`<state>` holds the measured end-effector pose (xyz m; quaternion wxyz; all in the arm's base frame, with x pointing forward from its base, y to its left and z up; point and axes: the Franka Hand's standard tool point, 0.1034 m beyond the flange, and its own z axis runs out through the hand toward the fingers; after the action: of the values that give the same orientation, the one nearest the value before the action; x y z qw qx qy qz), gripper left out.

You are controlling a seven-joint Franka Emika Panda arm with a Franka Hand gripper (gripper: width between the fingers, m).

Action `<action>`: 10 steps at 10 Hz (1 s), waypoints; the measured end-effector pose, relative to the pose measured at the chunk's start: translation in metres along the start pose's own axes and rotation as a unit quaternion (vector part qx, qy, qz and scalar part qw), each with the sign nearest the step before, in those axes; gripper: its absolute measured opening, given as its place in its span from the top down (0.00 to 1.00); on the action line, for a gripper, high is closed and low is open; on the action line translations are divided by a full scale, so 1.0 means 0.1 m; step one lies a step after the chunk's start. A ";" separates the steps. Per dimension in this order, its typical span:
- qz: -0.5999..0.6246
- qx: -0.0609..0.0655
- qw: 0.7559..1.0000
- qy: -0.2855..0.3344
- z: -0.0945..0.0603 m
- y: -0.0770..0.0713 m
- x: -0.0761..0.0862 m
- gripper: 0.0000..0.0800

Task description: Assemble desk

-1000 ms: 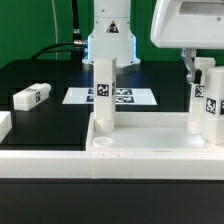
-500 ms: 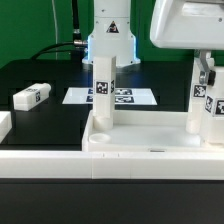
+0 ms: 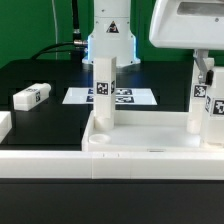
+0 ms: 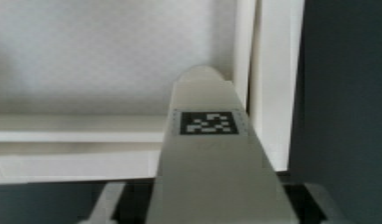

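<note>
Nearest, the desk top (image 3: 150,150) is laid rim up. At its corner on the exterior view's right the gripped leg (image 3: 208,108) is stood upright, with the gripper (image 3: 206,68) closed on its upper part. Probably this leg is being seated: it should be kept vertical and pressed down without side force. A second leg (image 3: 105,95) is stood farther left; a loose leg (image 3: 32,96) is lying behind.

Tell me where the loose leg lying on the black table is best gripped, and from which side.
Take the loose leg across its two long side faces, mid-length, coming straight down. It lies flat on the table, long axis running away from the exterior camera, slanting to the right, with open space either side, so those parallel faces look free; end to end it is probably too long.
</note>
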<state>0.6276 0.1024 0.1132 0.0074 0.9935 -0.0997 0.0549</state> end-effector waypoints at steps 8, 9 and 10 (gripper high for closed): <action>0.374 0.021 0.927 -0.016 0.02 -0.01 -0.02 0.64; 0.391 0.022 0.920 -0.017 0.02 0.00 -0.02 0.64; 0.433 0.022 0.901 -0.017 0.02 -0.01 -0.02 0.64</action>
<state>0.6263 0.1034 0.1113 -0.0410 0.8530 -0.5189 0.0385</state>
